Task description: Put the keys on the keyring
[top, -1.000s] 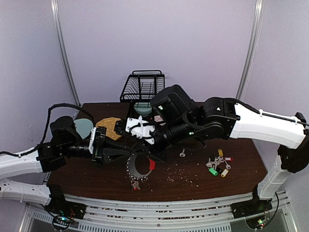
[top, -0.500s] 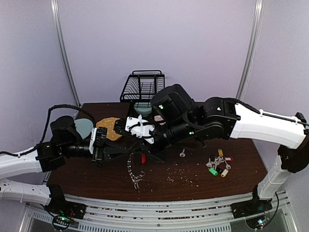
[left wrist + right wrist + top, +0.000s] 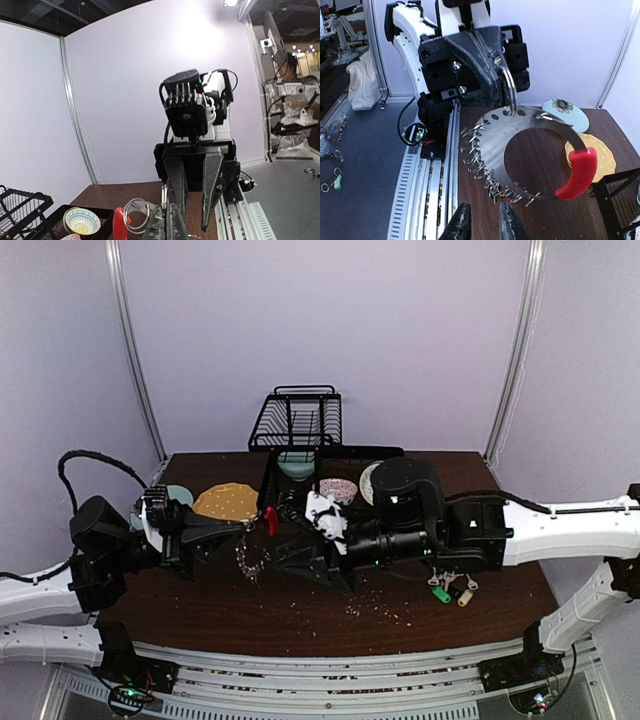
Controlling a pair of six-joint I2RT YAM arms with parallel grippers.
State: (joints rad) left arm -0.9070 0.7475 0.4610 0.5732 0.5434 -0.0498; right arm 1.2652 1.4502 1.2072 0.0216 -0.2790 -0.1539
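Note:
The keyring (image 3: 520, 130) is a wide flat metal ring with a red sleeve (image 3: 577, 172) on one arc. Small silver keys (image 3: 482, 165) fringe its lower edge. It hangs above the table from a small wire loop (image 3: 509, 90) pinched in my left gripper (image 3: 243, 530), which is shut on it. In the top view the red sleeve (image 3: 270, 520) sits by the left fingertips and the keys (image 3: 247, 560) dangle below. My right gripper (image 3: 484, 220) is open and empty, facing the ring from the right, just short of the keys.
A bunch of keys with green and yellow tags (image 3: 452, 585) lies just in front of the right arm. A black wire rack (image 3: 295, 420) stands at the back, with a bowl (image 3: 298, 465) below it. A yellow plate (image 3: 225, 502) lies behind the left gripper. Crumbs (image 3: 375, 608) dot the table.
The left gripper has drawn back left with the keyring. The right arm has dropped low and pulled back right, its gripper now facing the hanging ring.

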